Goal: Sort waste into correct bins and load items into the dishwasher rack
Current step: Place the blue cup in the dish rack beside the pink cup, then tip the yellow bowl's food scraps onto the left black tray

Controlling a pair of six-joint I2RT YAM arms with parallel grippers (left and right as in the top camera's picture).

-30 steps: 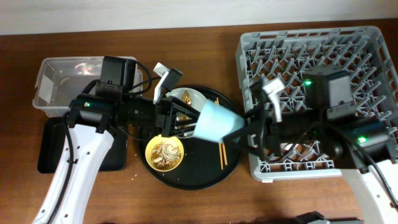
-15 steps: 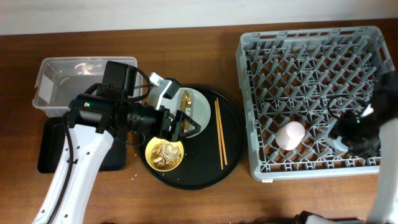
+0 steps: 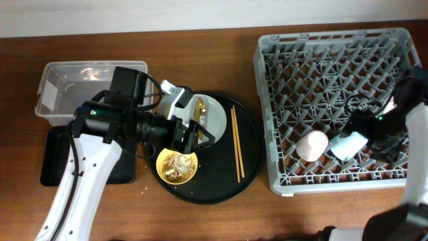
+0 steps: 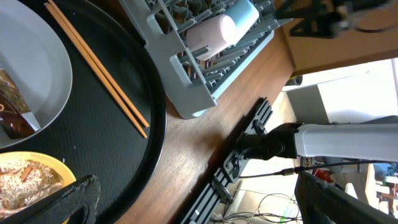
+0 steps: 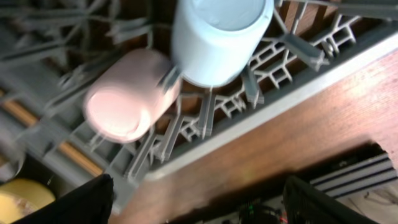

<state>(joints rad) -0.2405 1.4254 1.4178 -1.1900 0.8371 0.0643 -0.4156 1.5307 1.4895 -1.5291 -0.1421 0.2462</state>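
From above, the left gripper (image 3: 194, 134) hangs over the round black tray (image 3: 251, 161). It is at the near edge of the grey plate (image 3: 212, 115) and just past the yellow bowl (image 3: 176, 165). The bowl holds brown food scraps (image 3: 177, 163). A gold wrapper (image 3: 199, 107) lies on the plate, and two chopsticks (image 3: 236, 144) lie on the tray beside the plate. The clear tub (image 3: 73, 87) and the flat black tray (image 3: 57, 157) sit far to the left. In the big grey rack (image 3: 334, 73), the pink cup (image 3: 312, 145) and the light-blue cup (image 3: 348, 144) lie close together near the front wall. The right arm (image 3: 401, 107) is just beside the blue cup. In the left wrist view, the left gripper's two fingers (image 4: 74, 199) are wide apart and hold nothing. The bowl is by one finger, and the chopsticks and plate are farther ahead. In the right wrist view, the right gripper (image 5: 199, 193) is spread wide too, with nothing in it. Both cups lie ahead of it in the rack, touching each other. Its fingers are over the rack.
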